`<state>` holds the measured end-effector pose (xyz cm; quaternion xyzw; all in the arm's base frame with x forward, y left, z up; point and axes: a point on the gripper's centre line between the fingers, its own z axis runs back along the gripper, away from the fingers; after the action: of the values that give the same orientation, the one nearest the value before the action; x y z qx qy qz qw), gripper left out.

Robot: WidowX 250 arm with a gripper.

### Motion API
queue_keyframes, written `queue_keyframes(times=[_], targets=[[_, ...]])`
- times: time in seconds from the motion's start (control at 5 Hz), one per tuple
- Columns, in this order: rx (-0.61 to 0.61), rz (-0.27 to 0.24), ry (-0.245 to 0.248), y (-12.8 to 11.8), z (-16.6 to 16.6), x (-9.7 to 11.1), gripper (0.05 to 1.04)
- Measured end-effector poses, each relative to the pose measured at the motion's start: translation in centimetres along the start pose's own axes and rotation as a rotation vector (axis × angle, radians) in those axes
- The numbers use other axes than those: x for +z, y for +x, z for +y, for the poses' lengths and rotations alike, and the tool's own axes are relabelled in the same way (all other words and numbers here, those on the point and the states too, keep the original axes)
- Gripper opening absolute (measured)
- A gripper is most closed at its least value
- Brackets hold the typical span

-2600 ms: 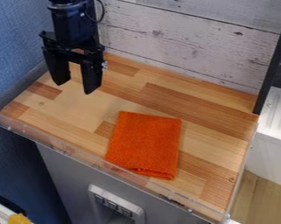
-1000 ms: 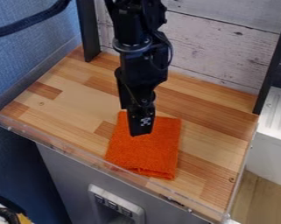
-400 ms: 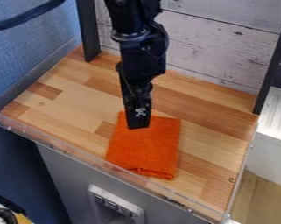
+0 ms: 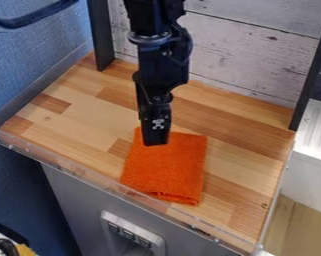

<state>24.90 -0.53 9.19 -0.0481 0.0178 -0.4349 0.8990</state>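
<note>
While the folded orange cloth (image 4: 165, 173) lies unchanged just behind the clear rail (image 4: 62, 167), the gripper (image 4: 156, 143), fresh from swinging over it, eases slightly farther from the rail. That leaves the cloth within reach, unlifted; the pincer is not clamped on fabric, though whether it is apart or together, I cannot tell.

Quick count from me: one gripper, mine (image 4: 155, 142); one folded orange terry cloth (image 4: 166, 172); one wooden table (image 4: 246, 160); two black upright posts (image 4: 100, 35); one clear front guard (image 4: 89, 175); one whitewashed plank backboard (image 4: 246, 62); one thick black cable (image 4: 39, 17); three small dark squares (image 4: 128, 234).
</note>
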Motion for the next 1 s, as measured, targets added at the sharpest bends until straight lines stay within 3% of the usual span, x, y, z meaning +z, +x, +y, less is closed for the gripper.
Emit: queue_keyframes(times=[0.6,1.0], targets=[[0.019,0.108,0.032,0.2,0.4,0.5,0.955],[0.044,0.142,0.129,1.4,0.2,-0.6,0.372]])
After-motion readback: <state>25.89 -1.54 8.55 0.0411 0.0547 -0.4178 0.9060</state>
